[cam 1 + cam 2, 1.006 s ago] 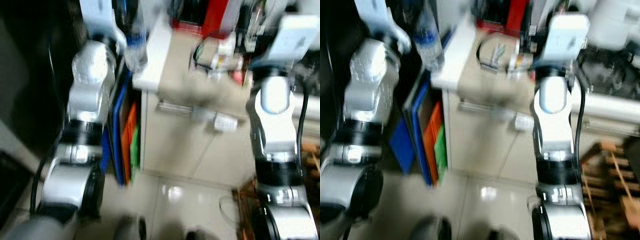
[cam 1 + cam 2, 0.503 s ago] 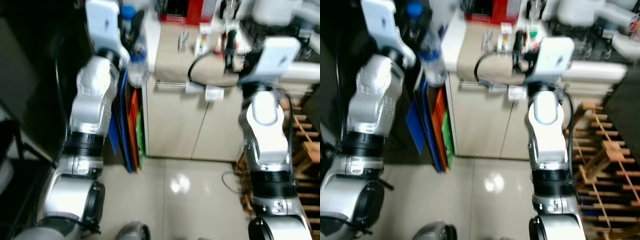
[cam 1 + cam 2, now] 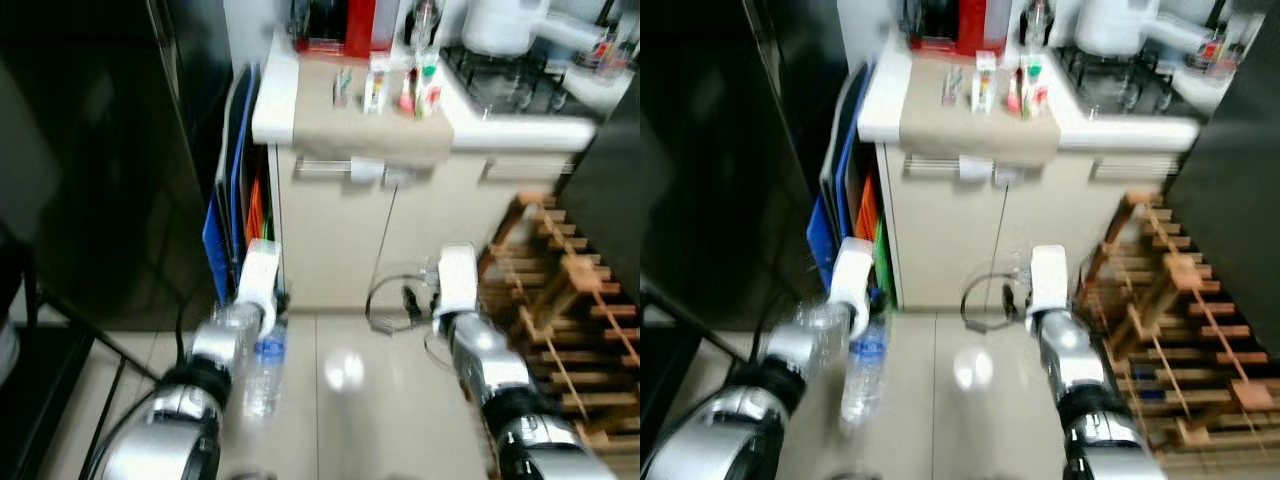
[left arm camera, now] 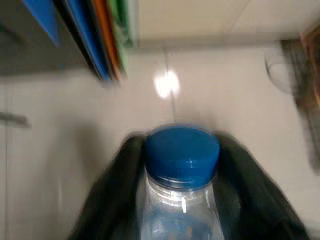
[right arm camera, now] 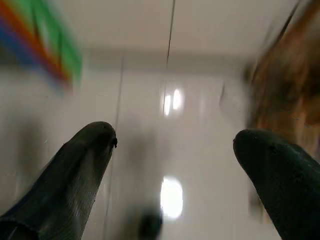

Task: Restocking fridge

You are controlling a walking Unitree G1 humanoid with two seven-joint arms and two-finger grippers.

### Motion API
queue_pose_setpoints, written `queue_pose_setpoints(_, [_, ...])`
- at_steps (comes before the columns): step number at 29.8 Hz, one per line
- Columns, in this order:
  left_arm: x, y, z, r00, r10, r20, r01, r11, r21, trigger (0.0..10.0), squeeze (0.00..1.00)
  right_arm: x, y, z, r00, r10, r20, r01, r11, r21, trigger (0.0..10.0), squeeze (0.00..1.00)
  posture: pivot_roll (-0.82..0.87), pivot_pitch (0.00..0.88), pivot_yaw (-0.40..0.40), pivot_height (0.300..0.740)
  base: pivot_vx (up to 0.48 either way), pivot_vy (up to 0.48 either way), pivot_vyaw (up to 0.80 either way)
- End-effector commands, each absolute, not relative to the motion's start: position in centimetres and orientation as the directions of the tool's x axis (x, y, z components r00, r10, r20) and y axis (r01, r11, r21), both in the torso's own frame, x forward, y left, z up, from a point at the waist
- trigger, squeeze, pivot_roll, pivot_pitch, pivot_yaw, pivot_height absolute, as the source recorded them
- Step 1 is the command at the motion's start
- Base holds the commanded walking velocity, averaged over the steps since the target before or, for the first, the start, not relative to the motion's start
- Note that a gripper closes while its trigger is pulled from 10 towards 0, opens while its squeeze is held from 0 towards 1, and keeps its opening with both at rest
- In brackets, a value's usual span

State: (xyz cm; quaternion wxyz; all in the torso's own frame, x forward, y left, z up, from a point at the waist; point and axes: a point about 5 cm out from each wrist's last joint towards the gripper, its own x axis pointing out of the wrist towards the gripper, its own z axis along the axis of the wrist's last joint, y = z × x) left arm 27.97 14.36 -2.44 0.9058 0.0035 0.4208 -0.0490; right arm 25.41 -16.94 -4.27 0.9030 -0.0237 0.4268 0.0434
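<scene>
I am holding a water bottle (image 4: 181,200) with a blue cap (image 4: 182,151) in my left gripper (image 4: 175,170), and its two black fingers (image 4: 112,195) are squeezing the bottle's sides just under the cap. My right gripper (image 5: 172,165) is hanging low with its fingers (image 5: 75,170) spread wide apart, holding nothing. Both are pointing down at the shiny floor (image 5: 170,100), and the counter (image 3: 365,115) with small bottles is standing well ahead of them.

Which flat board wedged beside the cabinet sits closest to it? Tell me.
The green board, right against the cabinet's side; the orange board comes next, then the blue boards farther out.
</scene>
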Motion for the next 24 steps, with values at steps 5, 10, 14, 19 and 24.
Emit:
queue_pose_setpoints(5, [21.6,15.8,-7.1,0.418,0.011,-0.908,0.058,0.998,0.039,10.0,0.00,22.5,-17.4,-6.4,0.497,0.015,-0.868,-0.178,0.980,-0.085,10.0,0.30,-0.07,0.000,0.017,0.740,0.000,0.000,0.00])
queue_pose_setpoints(10, [20.9,14.9,-7.5,0.383,-0.014,-0.923,-0.102,0.993,-0.057,10.0,0.00,21.4,-17.1,-7.1,0.446,0.058,-0.893,-0.151,0.988,-0.012,10.0,0.30,-0.06,0.000,0.000,0.740,0.000,0.000,0.00])
queue_pose_setpoints(14, [20.5,16.5,-7.6,0.375,0.044,-0.926,-0.263,0.963,-0.061,10.0,0.00,21.1,-17.3,-7.3,0.443,0.045,-0.896,-0.124,0.992,-0.011,10.0,0.30,-0.07,0.000,0.002,0.740,0.000,0.000,0.00])
queue_pose_setpoints(19, [20.0,18.0,-7.8,0.377,0.089,-0.922,-0.321,0.946,-0.040,10.0,0.00,21.5,-17.9,-7.0,0.464,0.021,-0.885,-0.161,0.985,-0.062,10.0,0.30,-0.06,0.000,-0.033,0.740,0.000,0.000,0.00])
queue_pose_setpoints(24, [18.8,17.9,-8.4,0.338,0.096,-0.936,-0.359,0.933,-0.034,10.0,0.00,21.7,-18.3,-6.9,0.475,0.005,-0.880,-0.192,0.976,-0.098,10.0,0.29,-0.04,0.000,-0.069,0.740,0.000,0.000,0.00])
